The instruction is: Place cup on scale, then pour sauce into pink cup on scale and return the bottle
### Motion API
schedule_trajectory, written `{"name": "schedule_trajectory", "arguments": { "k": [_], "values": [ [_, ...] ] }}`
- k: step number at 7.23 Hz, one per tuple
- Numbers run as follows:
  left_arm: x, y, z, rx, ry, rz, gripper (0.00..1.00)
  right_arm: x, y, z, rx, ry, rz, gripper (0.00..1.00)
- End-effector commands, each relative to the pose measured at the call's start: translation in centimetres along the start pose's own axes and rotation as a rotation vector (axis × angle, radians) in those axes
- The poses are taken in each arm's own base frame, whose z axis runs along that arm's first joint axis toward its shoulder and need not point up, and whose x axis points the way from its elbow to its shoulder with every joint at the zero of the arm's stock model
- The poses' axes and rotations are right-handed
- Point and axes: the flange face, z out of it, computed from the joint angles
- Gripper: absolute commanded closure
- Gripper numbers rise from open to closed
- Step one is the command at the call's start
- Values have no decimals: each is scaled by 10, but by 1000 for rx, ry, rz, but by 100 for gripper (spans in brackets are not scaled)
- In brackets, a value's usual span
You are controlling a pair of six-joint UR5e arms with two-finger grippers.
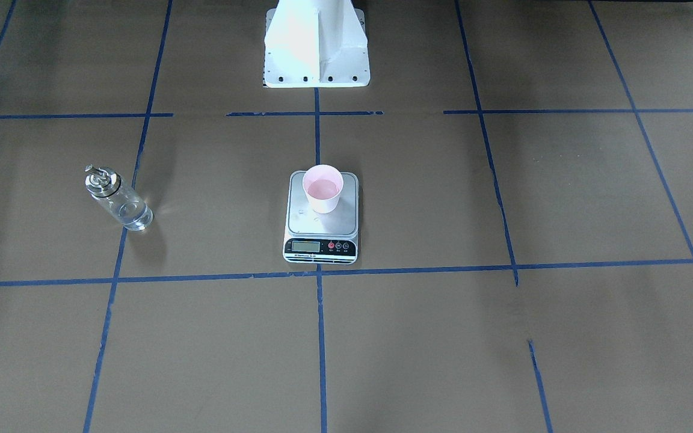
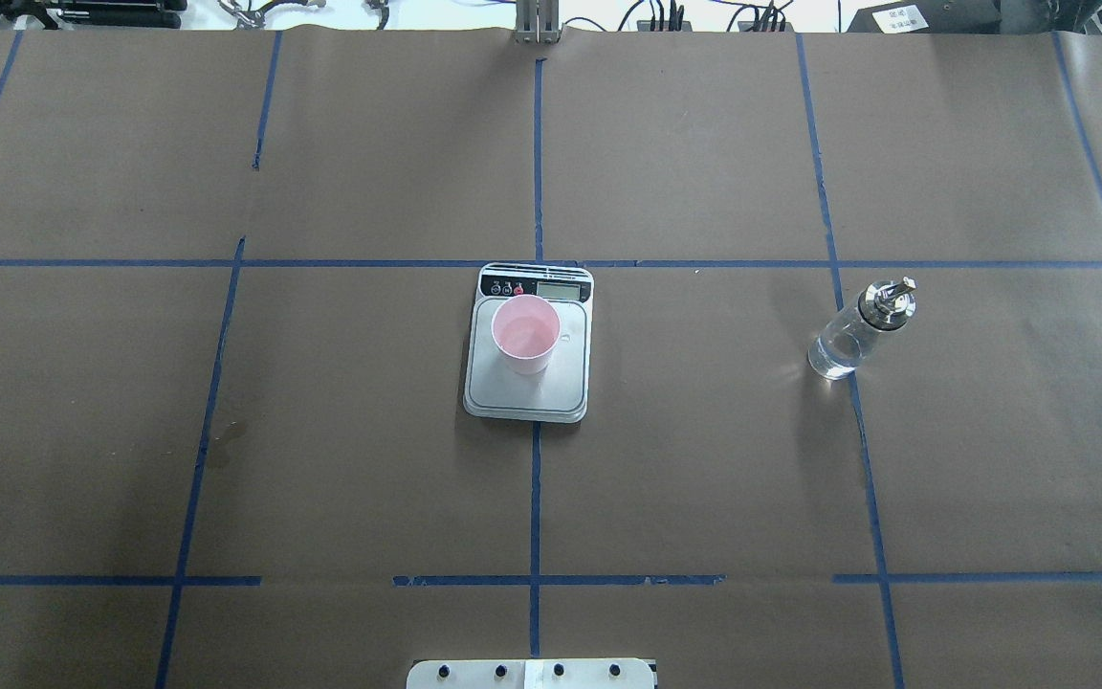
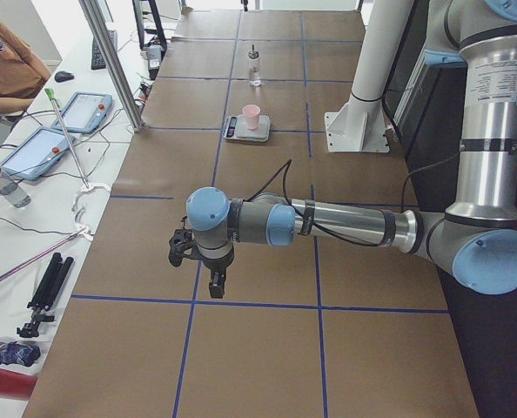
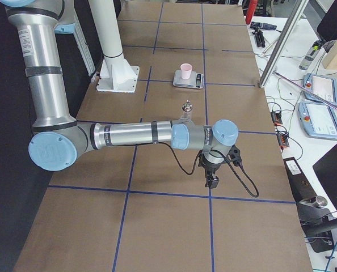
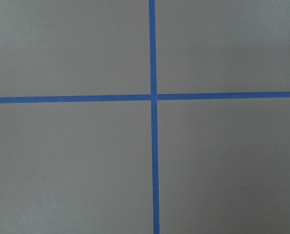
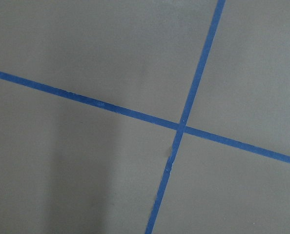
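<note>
The pink cup stands upright on the silver platform of the scale at the table's middle; both also show in the overhead view, the cup on the scale. The clear glass bottle with its silver spout stands upright on the table on my right side, apart from the scale, with clear sauce low inside it. My left gripper and right gripper hang over bare table at opposite ends, far from these things. They show only in the side views, so I cannot tell whether they are open or shut.
The white robot pedestal stands behind the scale. Blue tape lines grid the brown table. Tablets, cables, a metal post and a seated person are beside the table's far long edge.
</note>
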Motion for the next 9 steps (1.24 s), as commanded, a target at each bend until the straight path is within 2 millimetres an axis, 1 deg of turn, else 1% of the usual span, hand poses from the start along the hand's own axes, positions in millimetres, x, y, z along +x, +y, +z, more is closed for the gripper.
{"name": "schedule_trajectory", "arguments": {
  "k": [1, 3, 5, 7, 9],
  "values": [
    [-1, 0, 2, -3, 2, -7, 0, -3, 0, 4, 6, -58, 11, 0],
    [-3, 0, 3, -4, 0, -8, 0, 0, -1, 6, 5, -57, 13, 0],
    [-2, -1, 2, -3, 0, -7, 0, 10, -1, 16, 22, -53, 0, 0],
    [-2, -1, 2, -3, 0, -7, 0, 4, -7, 8, 60, -48, 168, 0],
    [-2, -1, 2, -3, 0, -7, 0, 8, -2, 14, 66, -55, 248, 0]
  ]
}}
